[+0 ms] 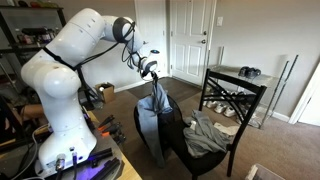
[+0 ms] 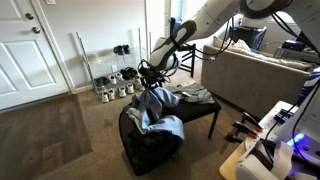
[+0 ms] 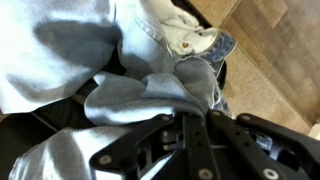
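Left of the dark laundry bag [image 1: 148, 138] in an exterior view stands the white arm [image 1: 70, 60]. It reaches across so that its gripper [image 1: 151, 72] hangs straight above the bag's mouth. The jaws are clamped shut on a pinch of a blue-grey garment [image 1: 156, 100]. The garment droops from them with a long end hanging over the rim, down the outside of the bag. The wrist view shows the cloth bunched right under the fingers, with more pale cloth heaped below it. Just right of the bag is a black chair [image 1: 236, 92] with more clothes [image 1: 205, 138] piled on its seat.

The step in hand appears to be carrying the garment over the bag. To do it well, the operator would hold the pinch firm, move the wrist straight up or down over the bag's middle, and go slowly. That way the hanging cloth neither catches the rim nor drags the pile on the chair.
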Robot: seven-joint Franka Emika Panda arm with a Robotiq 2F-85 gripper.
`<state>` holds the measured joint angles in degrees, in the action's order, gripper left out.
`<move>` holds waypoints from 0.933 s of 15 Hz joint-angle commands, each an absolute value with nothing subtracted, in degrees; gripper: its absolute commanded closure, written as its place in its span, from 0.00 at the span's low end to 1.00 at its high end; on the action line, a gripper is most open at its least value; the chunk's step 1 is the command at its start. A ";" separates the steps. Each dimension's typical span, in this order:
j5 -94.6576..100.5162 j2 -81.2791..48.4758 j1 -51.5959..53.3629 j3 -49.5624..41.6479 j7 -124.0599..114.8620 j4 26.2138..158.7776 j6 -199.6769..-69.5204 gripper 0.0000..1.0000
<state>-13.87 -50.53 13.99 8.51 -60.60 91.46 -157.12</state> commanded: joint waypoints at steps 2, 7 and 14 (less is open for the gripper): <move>-15.07 -51.84 15.71 10.43 -55.82 88.35 -155.15 0.99; -13.43 -51.45 20.76 8.53 -56.85 86.09 -153.50 0.99; -14.19 -53.15 22.55 7.16 -57.30 81.05 -150.95 0.71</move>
<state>-13.72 -52.62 23.29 7.31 -57.66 82.67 -151.23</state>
